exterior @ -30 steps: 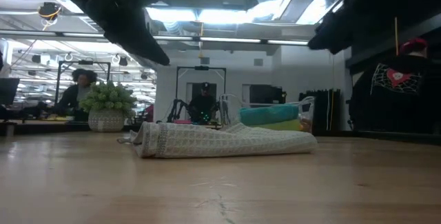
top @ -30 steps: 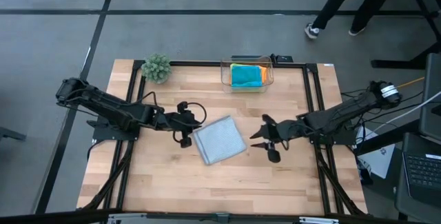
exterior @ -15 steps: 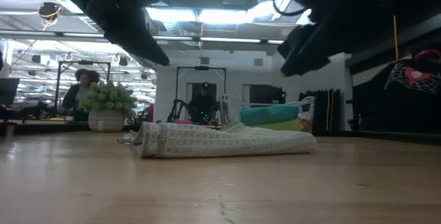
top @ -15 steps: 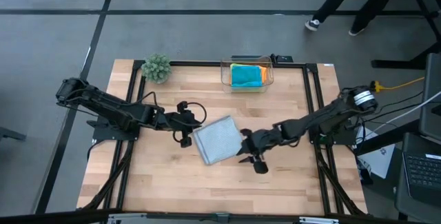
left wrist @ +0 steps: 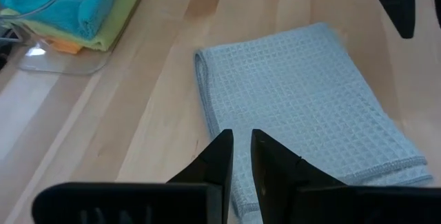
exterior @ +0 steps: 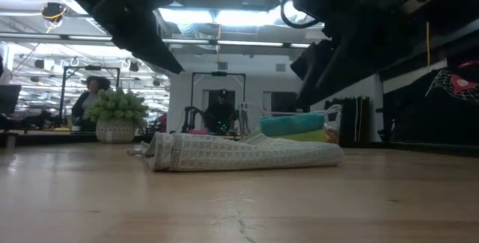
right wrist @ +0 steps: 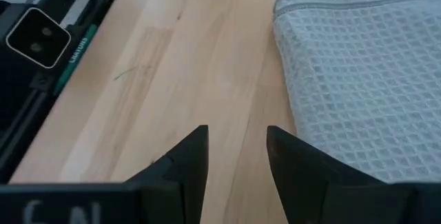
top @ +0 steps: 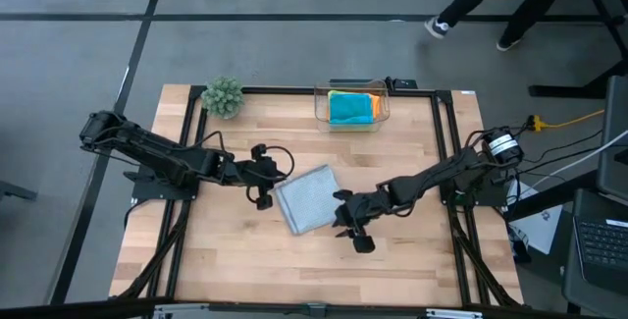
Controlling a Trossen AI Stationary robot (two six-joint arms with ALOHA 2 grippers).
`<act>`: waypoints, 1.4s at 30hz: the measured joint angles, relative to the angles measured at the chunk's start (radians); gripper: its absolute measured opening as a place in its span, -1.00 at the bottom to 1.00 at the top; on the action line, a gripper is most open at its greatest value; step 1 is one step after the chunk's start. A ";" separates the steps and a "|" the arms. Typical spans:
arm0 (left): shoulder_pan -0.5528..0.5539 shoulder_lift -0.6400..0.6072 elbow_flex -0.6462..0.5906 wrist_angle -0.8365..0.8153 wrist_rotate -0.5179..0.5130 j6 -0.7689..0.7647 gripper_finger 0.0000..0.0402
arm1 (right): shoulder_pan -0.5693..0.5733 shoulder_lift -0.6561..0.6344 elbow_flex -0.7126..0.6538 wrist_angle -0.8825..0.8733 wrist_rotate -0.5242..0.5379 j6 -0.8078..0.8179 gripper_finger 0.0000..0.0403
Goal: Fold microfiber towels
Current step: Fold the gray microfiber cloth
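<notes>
A light grey waffle-weave towel (top: 312, 199) lies folded flat on the wooden table's middle; in the low view this towel (exterior: 239, 153) is a low rumpled mound. My left gripper (top: 275, 180) hangs above the towel's left edge (left wrist: 207, 107), its fingers apart by only a narrow gap (left wrist: 241, 141) with nothing between them. My right gripper (top: 340, 217) hovers open just off the towel's right near corner (right wrist: 289, 7), above bare wood. Turquoise (top: 350, 109), lime (left wrist: 117, 17) and orange (left wrist: 65, 45) towels lie stacked in a clear box.
The clear box (top: 320, 103) stands at the table's far edge, a small green plant (top: 223, 95) at the far left corner. A black frame rail (right wrist: 76, 52) runs along the table's side. A person's legs (top: 491, 5) show beyond the far right corner. Bare wood lies near the front edge.
My right gripper has travelled from the table's right side toward the grey towel, sinking and tipping further downward, and now stands by the towel's right near corner. Its fingers stay apart. The towel has not moved.
</notes>
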 joint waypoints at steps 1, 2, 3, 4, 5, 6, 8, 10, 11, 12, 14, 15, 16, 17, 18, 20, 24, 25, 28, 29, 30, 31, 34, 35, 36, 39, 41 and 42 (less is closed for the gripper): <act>0.000 0.000 0.000 -0.001 -0.007 0.000 -0.78 | 0.000 0.000 0.000 -0.011 0.000 0.000 -0.25; 0.000 0.000 0.000 0.000 -0.013 0.000 -0.78 | 0.000 0.000 0.000 -0.027 0.001 -0.001 -0.25; 0.000 0.000 0.000 -0.001 -0.017 0.000 -0.78 | 0.000 0.000 0.000 -0.044 0.001 -0.001 -0.25; 0.000 0.000 0.000 -0.001 -0.017 0.000 -0.78 | 0.000 0.000 0.000 -0.058 0.001 0.000 -0.25; 0.000 0.000 0.000 -0.001 -0.018 0.000 -0.78 | 0.000 0.000 0.000 -0.072 0.003 0.002 -0.25; 0.000 0.000 0.000 -0.001 -0.018 0.000 -0.78 | 0.000 0.000 0.000 -0.090 0.009 0.002 -0.25; 0.000 0.000 0.000 -0.001 -0.018 0.000 -0.78 | 0.000 0.003 0.000 -0.118 0.053 0.000 -0.25; 0.000 0.000 0.000 -0.001 -0.018 0.000 -0.78 | -0.002 0.011 0.000 -0.108 0.116 0.003 -0.25; 0.000 0.000 0.000 -0.001 -0.018 0.000 -0.78 | -0.006 0.018 0.000 -0.101 0.139 0.008 -0.25; 0.000 0.000 0.000 -0.001 -0.018 0.000 -0.78 | -0.013 0.027 0.000 -0.100 0.151 0.026 -0.26; 0.000 0.000 0.000 -0.001 -0.018 0.000 -0.78 | -0.033 0.050 0.000 -0.102 0.166 0.078 -0.25; 0.000 0.000 0.000 0.000 -0.018 0.000 -0.78 | -0.045 0.064 0.000 -0.103 0.168 0.100 -0.26; 0.000 0.000 0.000 0.000 -0.018 0.000 -0.78 | -0.057 0.078 0.000 -0.107 0.168 0.108 -0.26; 0.000 0.000 0.000 -0.001 -0.018 0.000 -0.78 | -0.067 0.090 0.000 -0.120 0.164 0.105 -0.25; 0.000 0.000 0.000 0.000 -0.018 0.000 -0.78 | -0.077 0.098 0.000 -0.130 0.162 0.095 -0.26; 0.000 0.000 0.000 0.000 -0.018 0.000 -0.78 | -0.097 0.101 0.004 -0.167 0.162 0.064 -0.26; 0.000 0.000 0.000 0.000 -0.018 -0.001 -0.78 | -0.141 0.091 0.008 -0.238 0.159 -0.037 -0.26; 0.000 0.000 -0.001 0.000 -0.018 -0.001 -0.78 | -0.153 0.088 0.012 -0.254 0.158 -0.075 -0.26; 0.000 0.000 -0.001 0.000 -0.018 -0.001 -0.78 | -0.193 0.077 0.026 -0.315 0.155 -0.183 -0.26; 0.000 0.000 -0.001 0.000 -0.018 -0.001 -0.78 | -0.208 0.074 0.034 -0.339 0.157 -0.213 -0.26; 0.000 0.000 -0.001 0.000 -0.018 -0.001 -0.78 | -0.224 0.071 0.042 -0.363 0.161 -0.240 -0.26; 0.000 0.000 -0.001 0.000 -0.018 -0.001 -0.78 | -0.239 0.071 0.050 -0.380 0.169 -0.265 -0.26; 0.000 0.000 -0.001 -0.001 -0.018 -0.001 -0.78 | -0.284 0.072 0.085 -0.430 0.233 -0.333 -0.26; 0.000 0.000 -0.001 0.000 -0.018 -0.001 -0.78 | -0.299 0.072 0.097 -0.436 0.264 -0.351 -0.26; 0.000 0.000 -0.001 0.000 -0.018 -0.002 -0.78 | -0.313 0.072 0.106 -0.433 0.298 -0.370 -0.26; 0.000 0.000 -0.001 0.000 -0.018 -0.002 -0.78 | -0.347 0.072 0.135 -0.441 0.381 -0.412 -0.26; 0.000 0.000 -0.001 0.000 -0.018 -0.003 -0.78 | -0.359 0.072 0.170 -0.469 0.394 -0.417 -0.26; 0.000 0.000 -0.001 -0.001 -0.018 -0.004 -0.78 | -0.360 0.072 0.191 -0.488 0.394 -0.416 -0.26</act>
